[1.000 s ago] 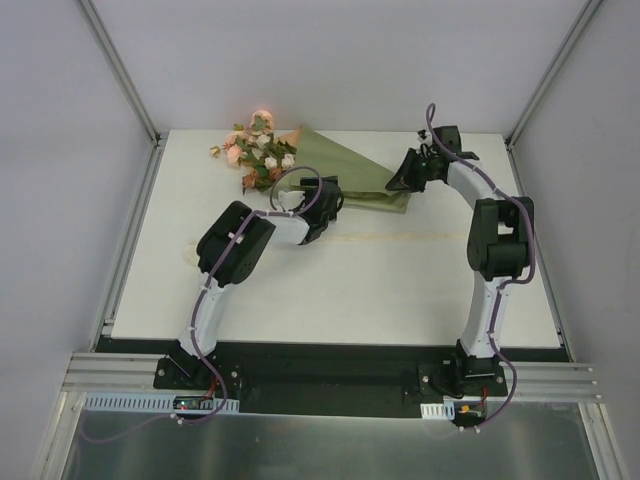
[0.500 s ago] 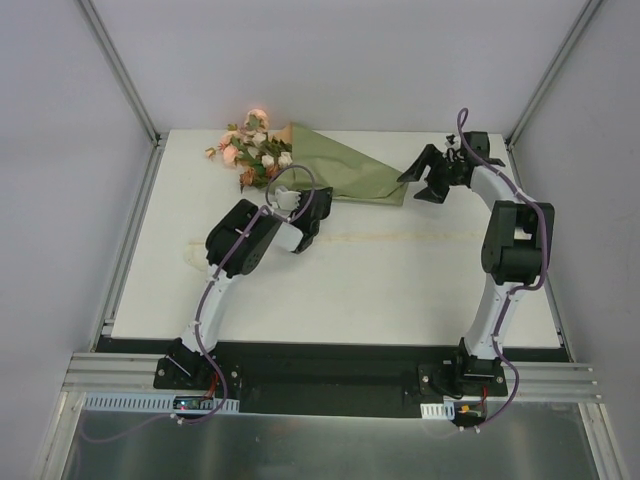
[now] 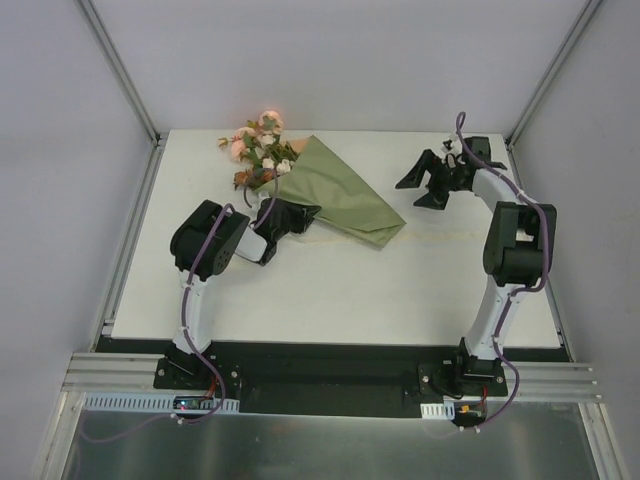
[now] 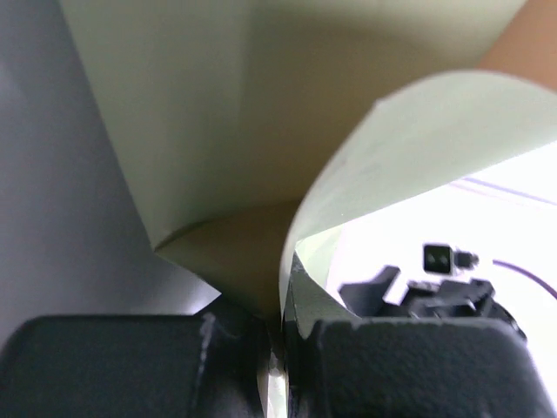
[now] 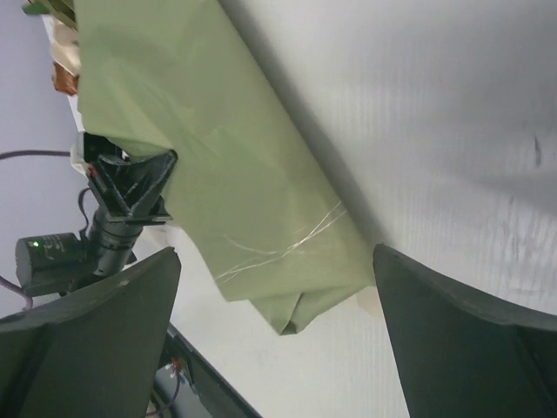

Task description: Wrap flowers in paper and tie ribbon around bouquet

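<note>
The black two-finger left end effector (image 4: 274, 348) has its jaws pressed together on a fold of the large, thin olive-green paper (image 4: 218, 104), pinching the sheet's edge right at the fingertips. In the left wrist view the sheet curls up from that pinch, showing its olive face and, in the crease, its orange-tan back. Seen from above, the grip sits on the near-left side of the wrapped cone, left of the middle of the flat white desk (image 3: 330, 290). The white-and-black left arm (image 3: 205, 245) rises from its base at the near edge, bends at a raised elbow over the left side of the desk, and reaches right and slightly far.

The paper lies as a cone slanting across the far half of the desk, with its narrow tip toward the middle and its wide mouth toward the far left corner.

Farther back, the black right end effector (image 3: 420, 188) is spread wide and holds nothing. It hangs over the desk near the far right corner, apart from the cone's tip, with its fingers pointing left. The right arm (image 3: 515, 245) stands up from the near edge, folds at a high elbow by the right edge, and reaches far and left.

Small artificial flowers (image 3: 260, 148) in pink, peach, white and rust-brown spill from the cone's mouth just short of the far edge, left of its middle, topping the bouquet
</note>
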`<state>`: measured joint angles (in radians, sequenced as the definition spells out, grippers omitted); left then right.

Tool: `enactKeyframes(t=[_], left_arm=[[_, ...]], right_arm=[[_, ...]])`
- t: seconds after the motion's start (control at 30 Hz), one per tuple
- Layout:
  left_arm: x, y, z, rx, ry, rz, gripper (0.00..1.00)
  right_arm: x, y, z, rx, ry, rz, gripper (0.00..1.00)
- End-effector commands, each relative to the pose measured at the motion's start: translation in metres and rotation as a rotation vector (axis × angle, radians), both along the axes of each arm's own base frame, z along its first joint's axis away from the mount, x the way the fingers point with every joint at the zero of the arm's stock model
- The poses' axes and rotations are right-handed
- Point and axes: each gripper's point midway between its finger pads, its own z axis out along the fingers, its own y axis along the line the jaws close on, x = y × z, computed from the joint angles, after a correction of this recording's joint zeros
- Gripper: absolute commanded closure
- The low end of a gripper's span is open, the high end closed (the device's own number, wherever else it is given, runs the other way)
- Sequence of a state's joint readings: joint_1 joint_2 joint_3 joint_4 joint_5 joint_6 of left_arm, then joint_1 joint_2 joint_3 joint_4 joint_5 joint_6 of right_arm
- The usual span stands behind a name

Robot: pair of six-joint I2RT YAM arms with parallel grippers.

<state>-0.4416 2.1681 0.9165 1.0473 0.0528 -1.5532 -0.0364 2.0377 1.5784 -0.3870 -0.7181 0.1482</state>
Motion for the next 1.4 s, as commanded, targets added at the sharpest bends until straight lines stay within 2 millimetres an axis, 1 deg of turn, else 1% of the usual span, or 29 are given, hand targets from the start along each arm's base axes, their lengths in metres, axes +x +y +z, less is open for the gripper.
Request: enactKeyframes(t=[0.0, 0.03, 0.07, 0.1, 0.13, 0.17, 0.2, 0.23, 0.27, 0.3, 0.33, 0.37, 0.5, 0.57, 0.6, 0.67, 0.7, 0.83, 1.03, 1.07, 1.1, 1.13, 1.17, 1.2, 1.23, 1.27, 1.3, 1.33, 1.37], left_arm=[[-0.034, -0.025, 0.074, -0.132, -0.177, -0.274, 1.0], [-0.041, -0.027, 0.077, -0.136, -0.188, -0.32, 1.0], [-0.043, -0.026, 0.082, -0.14, -0.199, -0.336, 1.0], [-0.047, -0.026, 0.084, -0.145, -0.198, -0.355, 1.0], [-0.053, -0.028, 0.086, -0.15, -0.202, -0.394, 1.0], [-0.054, -0.026, 0.091, -0.15, -0.218, -0.419, 1.0], [-0.056, -0.029, 0.097, -0.15, -0.236, -0.461, 1.0], [-0.062, -0.03, 0.087, -0.129, -0.188, -0.506, 1.0], [-0.073, -0.034, 0.09, -0.136, -0.197, -0.58, 1.0], [-0.078, -0.036, 0.091, -0.135, -0.206, -0.612, 1.0], [-0.085, -0.037, 0.086, -0.121, -0.195, -0.652, 1.0], [-0.093, -0.037, 0.084, -0.124, -0.196, -0.696, 1.0], [-0.11, -0.037, 0.069, -0.091, -0.183, -0.79, 1.0], [-0.114, -0.037, 0.057, -0.051, -0.16, -0.825, 1.0], [-0.112, -0.039, 0.06, -0.039, -0.176, -0.85, 1.0], [-0.112, -0.039, 0.057, 0.007, -0.197, -0.887, 1.0], [-0.112, -0.037, 0.052, 0.022, -0.164, -0.887, 1.0], [-0.107, -0.033, 0.04, 0.091, -0.147, -0.915, 1.0], [-0.101, -0.035, 0.029, 0.09, -0.087, -0.916, 1.0], [-0.101, -0.034, 0.027, 0.092, -0.081, -0.911, 0.96], [-0.101, -0.033, 0.027, 0.097, -0.08, -0.905, 0.92], [-0.101, -0.032, 0.03, 0.103, -0.077, -0.898, 0.86], [-0.101, -0.031, 0.029, 0.117, -0.068, -0.886, 0.72], [-0.101, -0.028, 0.028, 0.139, -0.071, -0.889, 0.67], [-0.105, -0.026, 0.03, 0.154, -0.051, -0.892, 0.62], [-0.105, -0.024, 0.032, 0.174, -0.051, -0.89, 0.59], [-0.105, -0.022, 0.041, 0.2, -0.086, -0.898, 0.58], [-0.106, -0.02, 0.044, 0.214, -0.091, -0.9, 0.57], [-0.11, -0.017, 0.046, 0.225, -0.057, -0.908, 0.53]], right_arm=[[-0.033, 0.006, 0.003, -0.001, 0.032, -0.014, 0.06], [-0.038, 0.006, 0.002, -0.019, 0.037, -0.025, 0.06], [-0.044, 0.003, -0.002, -0.034, 0.054, -0.042, 0.07], [-0.048, 0.0, 0.001, -0.052, 0.056, -0.068, 0.08], [-0.059, -0.001, -0.008, -0.053, 0.093, -0.081, 0.08], [-0.064, -0.002, -0.01, -0.051, 0.117, -0.101, 0.09], [-0.068, -0.004, -0.005, -0.055, 0.109, -0.118, 0.1], [-0.076, -0.005, -0.011, -0.058, 0.132, -0.125, 0.1], [-0.08, -0.007, -0.01, -0.065, 0.129, -0.131, 0.09], [-0.082, -0.01, -0.008, -0.076, 0.123, -0.139, 0.09], [-0.084, -0.013, -0.002, -0.083, 0.1, -0.142, 0.09], [-0.089, -0.014, -0.003, -0.088, 0.098, -0.137, 0.09], [-0.102, -0.016, -0.005, -0.083, 0.105, -0.107, 0.07], [-0.106, -0.014, -0.008, -0.072, 0.112, -0.104, 0.07], [-0.106, -0.015, -0.009, -0.079, 0.107, -0.107, 0.07], [-0.108, -0.018, -0.012, -0.096, 0.109, -0.114, 0.07], [-0.11, -0.021, -0.016, -0.107, 0.119, -0.126, 0.07], [-0.108, -0.028, -0.019, -0.123, 0.123, -0.148, 0.07], [-0.103, -0.039, -0.021, -0.172, 0.137, -0.196, 0.07], [-0.106, -0.043, -0.023, -0.191, 0.157, -0.207, 0.07], [-0.106, -0.051, -0.027, -0.238, 0.173, -0.238, 0.07], [-0.105, -0.058, -0.026, -0.274, 0.182, -0.266, 0.07], [-0.115, -0.066, -0.03, -0.318, 0.234, -0.291, 0.07], [-0.116, -0.083, -0.033, -0.402, 0.257, -0.356, 0.06], [-0.118, -0.092, -0.032, -0.446, 0.265, -0.387, 0.06], [-0.124, -0.113, -0.033, -0.539, 0.291, -0.448, 0.05], [-0.127, -0.121, -0.031, -0.564, 0.297, -0.479, 0.05], [-0.128, -0.134, -0.027, -0.611, 0.288, -0.517, 0.03], [-0.132, -0.156, -0.025, -0.675, 0.295, -0.574, 0.02]])
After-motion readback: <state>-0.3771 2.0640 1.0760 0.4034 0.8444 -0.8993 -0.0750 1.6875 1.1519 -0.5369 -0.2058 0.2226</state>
